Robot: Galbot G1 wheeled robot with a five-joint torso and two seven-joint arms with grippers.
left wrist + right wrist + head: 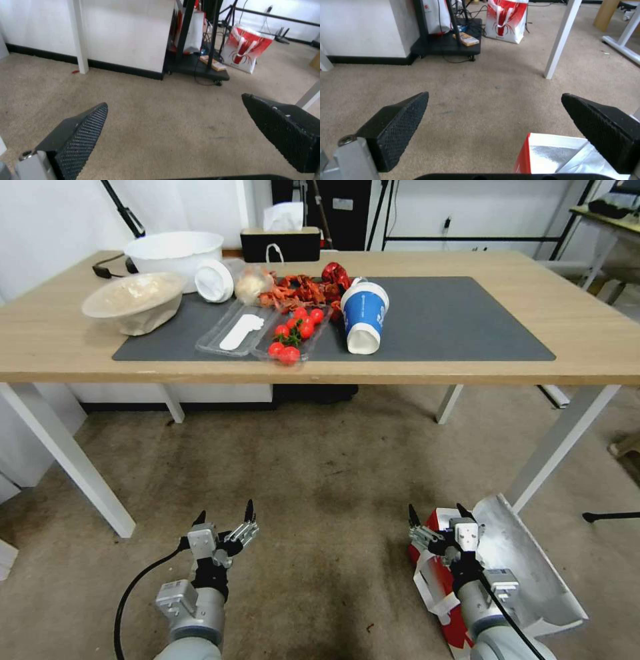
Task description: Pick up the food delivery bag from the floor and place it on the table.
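The food delivery bag (527, 567) lies on the floor (320, 480) at the robot's right, near a white leg of the table (467, 267) (foil-lined mouth gaping). The right gripper (437, 517) hovers over its red near corner, jaws spread wide and empty. The left gripper (225, 515) hangs above bare floor, equally wide apart

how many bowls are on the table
2. A beige bowl sits at the light-wood table's left end, and a larger white bowl stands just behind it. Others may hide behind the food.
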